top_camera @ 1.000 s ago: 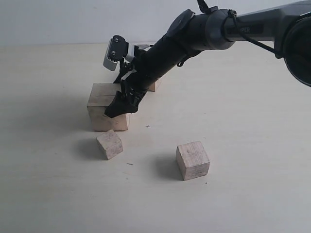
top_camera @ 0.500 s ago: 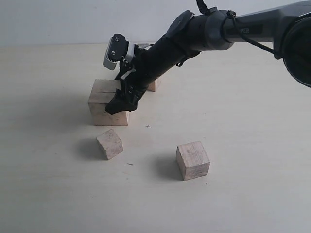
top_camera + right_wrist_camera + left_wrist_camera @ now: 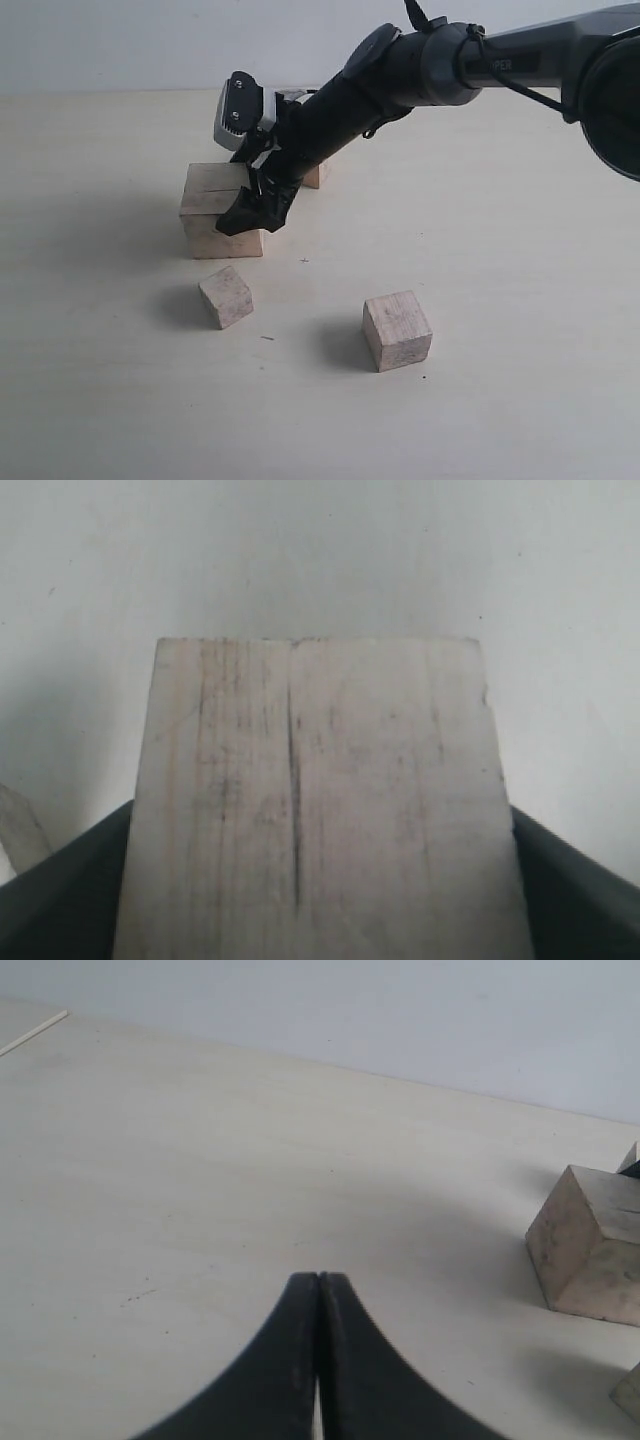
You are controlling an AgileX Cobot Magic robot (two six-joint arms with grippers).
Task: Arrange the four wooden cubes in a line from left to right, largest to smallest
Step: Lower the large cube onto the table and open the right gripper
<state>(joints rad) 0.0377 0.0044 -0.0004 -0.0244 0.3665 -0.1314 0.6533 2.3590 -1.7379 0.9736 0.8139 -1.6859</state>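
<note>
While the right pincer [image 3: 255,212] grips: it is clamped on the largest cube [image 3: 212,218], a finger against each side. The right wrist view shows the slit top sitting between them.
Left pincer [image 3: 318,1290]: fingers pressed together, holding nothing, over bare surface [image 3: 200,1160].
Largest cube: at the left of the group in the exterior view, toward the back. I cannot tell whether its base touches the surface.
Other cubes: a mid-sized cube [image 3: 397,330] sits at the front, well apart to the right. A smaller cube [image 3: 227,297] lies just in front of the largest. A fourth cube [image 3: 318,178] peeps out behind the arm [image 3: 400,70], mostly hidden.
Step in hand: placing the largest at the left end of the row, as I judge it.
Doing it well: carry it low and level, then set it down flat with its faces square to the intended line. Leave room on its right for three more.
Release: open only once the base is fully seated, then lift straight up so the fingers do not drag it askew.
Risk: the smaller cube is close in front, so a forward sweep could knock it.
</note>
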